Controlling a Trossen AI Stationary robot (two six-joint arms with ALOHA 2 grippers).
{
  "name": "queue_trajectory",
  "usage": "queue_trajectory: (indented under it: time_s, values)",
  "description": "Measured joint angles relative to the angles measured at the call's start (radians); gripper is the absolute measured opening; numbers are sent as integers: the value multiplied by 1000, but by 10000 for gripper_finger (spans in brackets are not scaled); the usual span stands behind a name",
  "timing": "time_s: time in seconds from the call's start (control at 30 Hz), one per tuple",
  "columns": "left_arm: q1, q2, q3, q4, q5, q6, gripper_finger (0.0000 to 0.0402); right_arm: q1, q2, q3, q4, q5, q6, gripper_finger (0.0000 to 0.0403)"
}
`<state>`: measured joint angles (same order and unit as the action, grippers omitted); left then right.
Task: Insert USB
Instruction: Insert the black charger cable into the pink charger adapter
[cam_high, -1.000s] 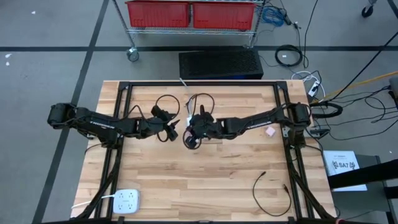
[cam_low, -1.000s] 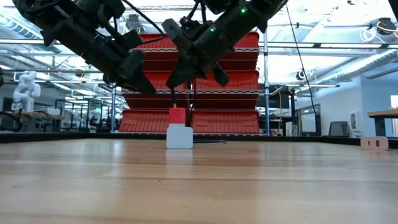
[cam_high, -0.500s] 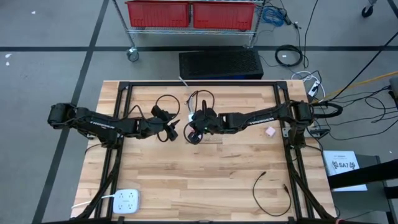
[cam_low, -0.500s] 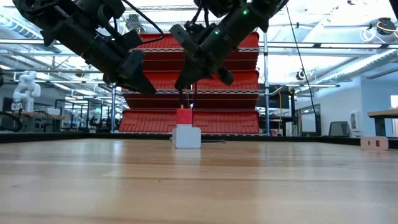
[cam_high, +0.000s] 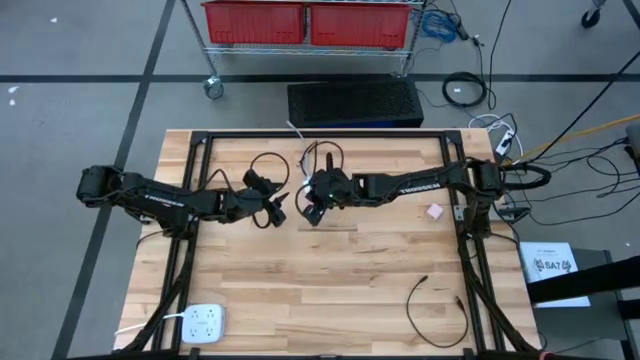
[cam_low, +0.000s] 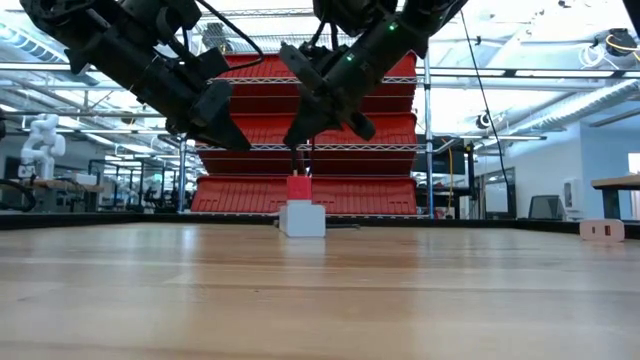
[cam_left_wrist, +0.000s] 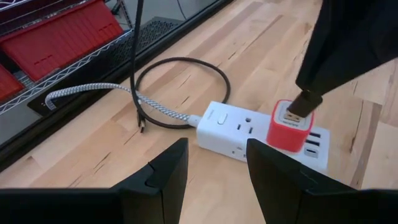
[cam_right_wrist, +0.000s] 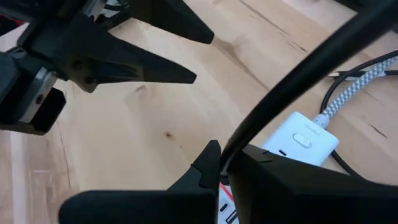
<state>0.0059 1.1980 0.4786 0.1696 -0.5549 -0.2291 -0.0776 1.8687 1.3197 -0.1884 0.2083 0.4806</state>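
Observation:
A white power strip (cam_left_wrist: 261, 134) lies flat on the table near its middle, and a red charger cube (cam_left_wrist: 289, 127) is plugged into its top. My right gripper (cam_low: 300, 140) hangs just above the cube, shut on a black USB plug (cam_left_wrist: 303, 106). The plug's metal tip meets the cube's top face; whether it is inside the port I cannot tell. My left gripper (cam_high: 275, 210) hovers open a little to the strip's left, touching nothing. The strip's braided cord (cam_left_wrist: 106, 93) trails toward the far edge. My right gripper pinches the USB plug's black housing (cam_left_wrist: 306, 99) between its two fingers, slanting down from the table's right side. The plug points down with its tip on the red cube's top (cam_left_wrist: 287, 117). Its black cable (cam_right_wrist: 298, 74) runs back up past the fingers.
A loop of black cable (cam_left_wrist: 180, 93) lies on the wood beside the strip. A second white power strip (cam_high: 203, 322) sits at the near left corner, another black cable (cam_high: 435, 310) at the near right and a small pink block (cam_high: 435, 211) on the right.
My right gripper has carried the USB plug toward the table's far edge and now hangs over the red cube. The power strip with the cube has slid a little toward the table's right.

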Motion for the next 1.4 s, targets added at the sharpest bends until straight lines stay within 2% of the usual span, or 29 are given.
queue_trajectory:
  time_s: [0.67,0.8,1.1,1.17,1.33,1.4]
  values:
    - [-2,0,0,0,0,-1,169,-104,-1,1,-50,2,-104,0]
    - [-3,0,0,0,0,-1,169,-119,-10,0,-52,-54,-128,0]
    - [-36,0,0,-3,0,0,169,-184,-93,-6,-136,-95,-237,0]
    - [-36,0,0,-3,1,0,169,-202,-94,-6,-137,-150,-248,0]
    - [-35,0,0,-3,0,-1,169,-218,-99,-60,-33,-240,-227,0]
    - [-35,0,0,-3,0,-1,169,-218,-107,-95,25,-244,-200,0]
